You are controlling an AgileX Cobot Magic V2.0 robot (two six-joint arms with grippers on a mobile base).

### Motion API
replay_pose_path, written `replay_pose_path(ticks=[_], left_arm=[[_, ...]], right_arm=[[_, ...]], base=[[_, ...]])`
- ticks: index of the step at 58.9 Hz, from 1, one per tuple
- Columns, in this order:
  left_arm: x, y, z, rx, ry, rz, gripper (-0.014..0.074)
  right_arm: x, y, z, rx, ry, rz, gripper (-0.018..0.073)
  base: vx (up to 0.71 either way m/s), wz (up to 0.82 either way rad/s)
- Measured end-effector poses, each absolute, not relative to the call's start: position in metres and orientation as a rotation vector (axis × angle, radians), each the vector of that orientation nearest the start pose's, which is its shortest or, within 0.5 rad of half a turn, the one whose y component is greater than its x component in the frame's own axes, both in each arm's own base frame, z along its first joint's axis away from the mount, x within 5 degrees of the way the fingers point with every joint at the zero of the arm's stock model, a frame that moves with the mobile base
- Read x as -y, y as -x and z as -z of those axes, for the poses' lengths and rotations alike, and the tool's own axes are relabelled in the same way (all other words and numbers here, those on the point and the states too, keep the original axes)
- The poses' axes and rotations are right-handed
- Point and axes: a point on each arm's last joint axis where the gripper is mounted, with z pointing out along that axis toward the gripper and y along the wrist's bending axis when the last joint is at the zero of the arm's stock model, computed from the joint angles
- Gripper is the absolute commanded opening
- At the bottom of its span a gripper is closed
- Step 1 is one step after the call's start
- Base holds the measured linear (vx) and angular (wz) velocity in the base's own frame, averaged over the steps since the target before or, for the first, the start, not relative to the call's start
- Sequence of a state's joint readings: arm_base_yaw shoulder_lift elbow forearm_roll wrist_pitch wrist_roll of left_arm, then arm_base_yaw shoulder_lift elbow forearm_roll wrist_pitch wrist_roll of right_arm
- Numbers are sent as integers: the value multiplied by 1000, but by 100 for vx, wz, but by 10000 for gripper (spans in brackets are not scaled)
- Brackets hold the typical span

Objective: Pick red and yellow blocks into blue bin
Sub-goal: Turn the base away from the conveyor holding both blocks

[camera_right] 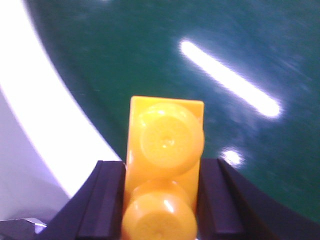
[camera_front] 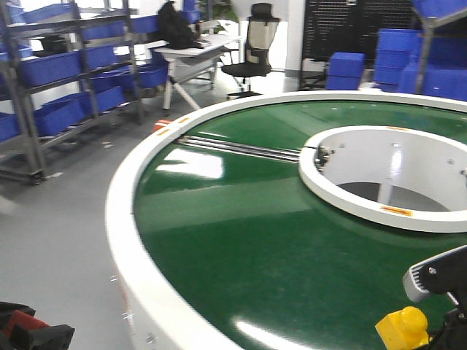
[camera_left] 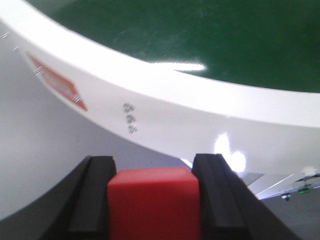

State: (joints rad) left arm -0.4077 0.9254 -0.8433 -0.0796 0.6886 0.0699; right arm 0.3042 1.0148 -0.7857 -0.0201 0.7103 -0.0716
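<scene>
- Front view: the yellow brick [camera_front: 401, 328] sits low right above the green table [camera_front: 219, 233]; the blue bin is not identifiable (only distant shelf crates [camera_front: 51, 69]).
- Left wrist: the left tool [camera_left: 154, 175] is clenched on the red cube [camera_left: 152, 205], outside the table's white rim [camera_left: 200, 100]; a slip here would drop it to the floor [camera_left: 30, 150].
- Right wrist: the right tool [camera_right: 162, 172] is grasping the brick by its sides; the overhanging end could twist loose mid-swing.

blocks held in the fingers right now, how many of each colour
red cube: 1
yellow studded brick: 1
total: 2
</scene>
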Motion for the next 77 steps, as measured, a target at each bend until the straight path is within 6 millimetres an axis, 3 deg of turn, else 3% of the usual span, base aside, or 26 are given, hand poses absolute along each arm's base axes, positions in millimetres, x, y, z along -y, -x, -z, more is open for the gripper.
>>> replay_pose_path(ticks=[77], left_arm=[[76,-165,-338,-2213,-495,270,234]], right_arm=[[-57,-186,-301,-2380,465,-83,231]], base=[[-13,54]])
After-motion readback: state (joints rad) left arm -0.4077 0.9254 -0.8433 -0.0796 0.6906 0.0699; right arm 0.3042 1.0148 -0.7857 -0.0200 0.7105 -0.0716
